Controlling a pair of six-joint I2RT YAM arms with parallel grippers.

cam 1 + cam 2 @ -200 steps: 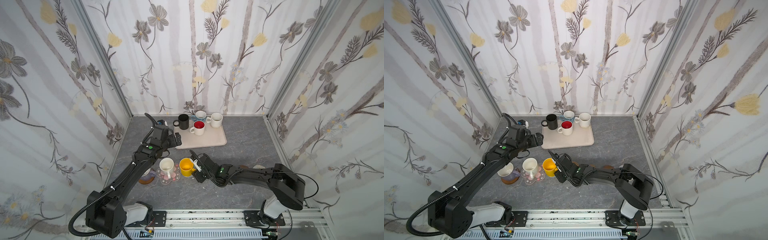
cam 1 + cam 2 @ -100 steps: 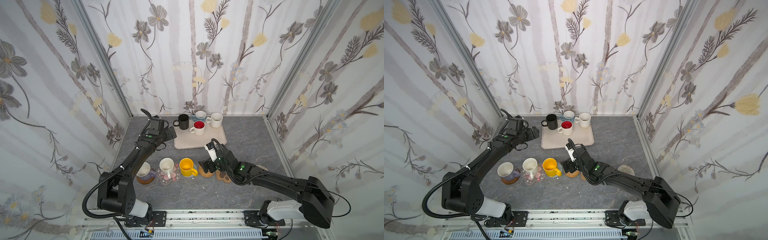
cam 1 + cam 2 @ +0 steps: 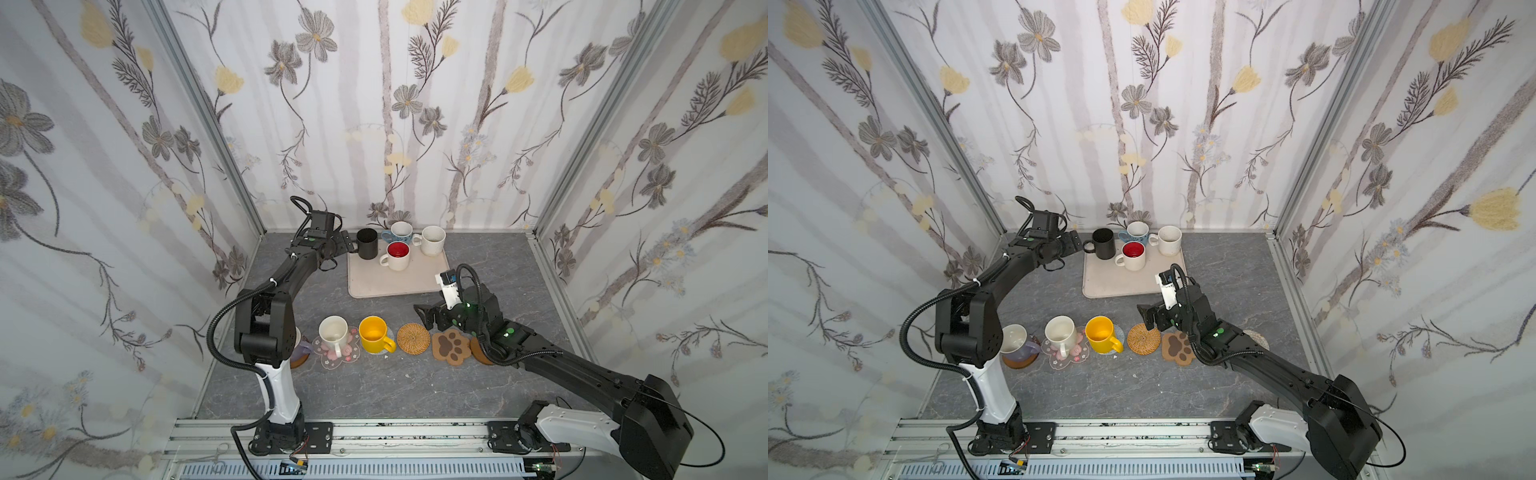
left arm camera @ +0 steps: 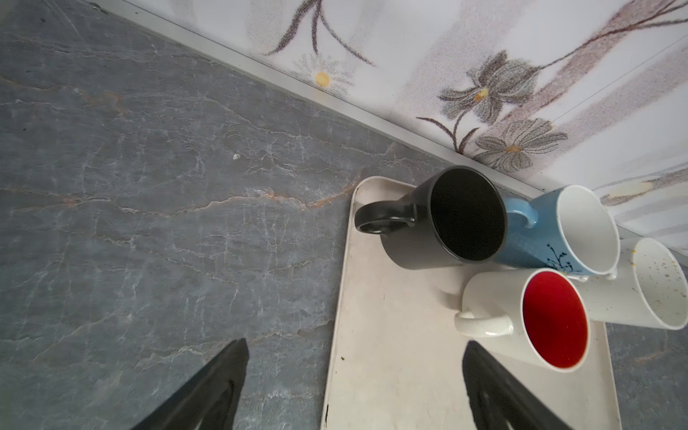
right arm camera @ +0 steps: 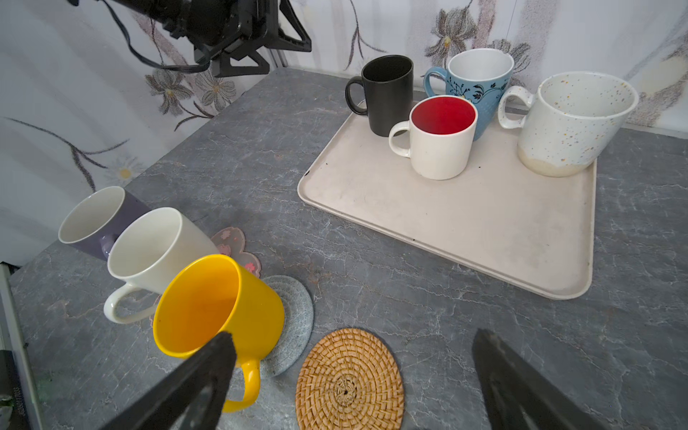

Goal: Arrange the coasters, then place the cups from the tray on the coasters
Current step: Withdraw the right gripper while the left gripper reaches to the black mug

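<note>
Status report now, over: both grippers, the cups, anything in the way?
Left gripper open, empty, near black mug handle. Right gripper open near rattan coaster. Four cups on tray. Nothing blocking.

grey veined tabletop (image 3: 374,386), floral-print walls (image 3: 374,124) on three sides, metal rail (image 3: 415,432) along the near edge.

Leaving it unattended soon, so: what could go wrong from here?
1. The black mug, blue mug and red-lined mug stand packed together; if the open left fingers take the black one, they might knock its neighbours.
2. The right arm hangs over a wooden disc, beside the paw coaster, and might shift them.
</note>
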